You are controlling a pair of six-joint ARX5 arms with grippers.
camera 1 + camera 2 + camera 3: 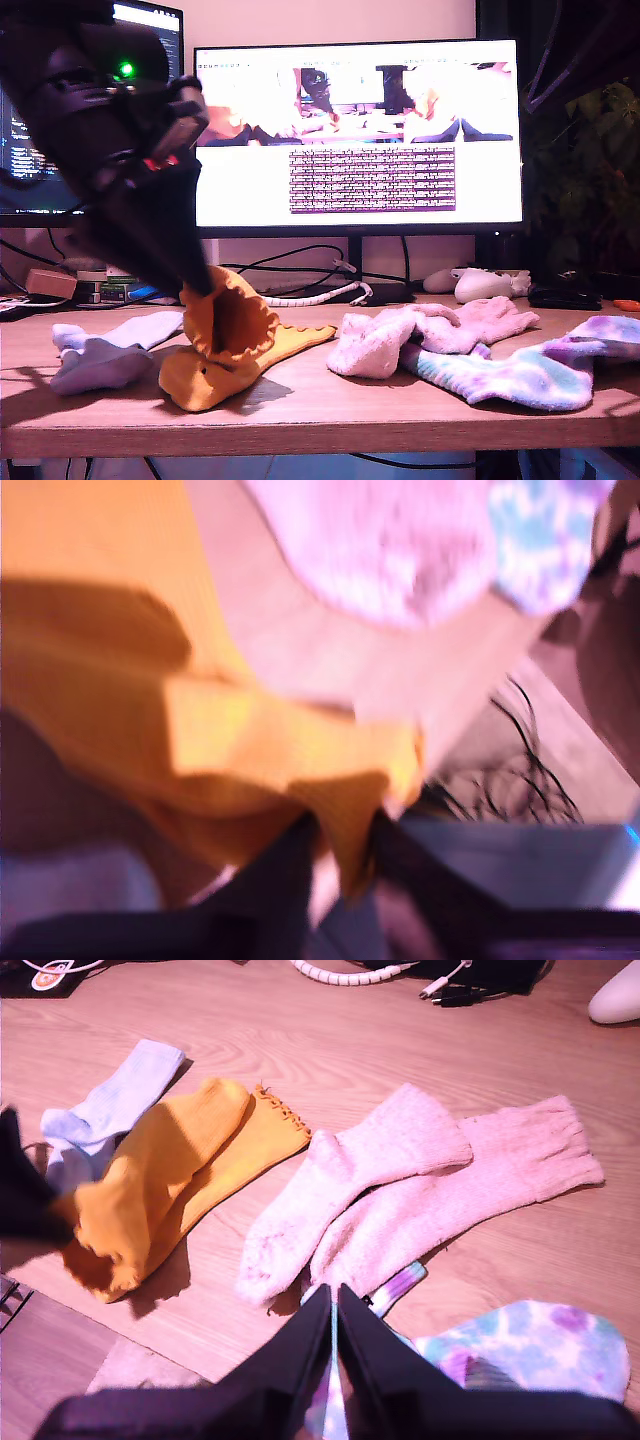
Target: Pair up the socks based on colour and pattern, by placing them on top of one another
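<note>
My first gripper [196, 284] is shut on the cuff of a mustard-orange sock [225, 322] and holds it partly raised off the wooden table [330, 410]. The first wrist view is blurred and shows orange fabric [250, 740] pinched in that gripper [345, 865]. This sock [150, 1185] lies over a second orange sock [255, 1145] with a frilly cuff. A pale lavender sock [110, 350] lies beside them, towards the exterior view's left. Two fluffy pink socks [350, 1180] [470, 1190] lie side by side. My second gripper [333, 1325] is shut and empty, high above a tie-dye sock [530, 1345].
A large lit monitor [358, 130] stands behind the socks. A white controller [485, 285], a coiled white cable [340, 975] and dark cables lie at the table's back. The table's front edge [320, 432] runs just before the socks.
</note>
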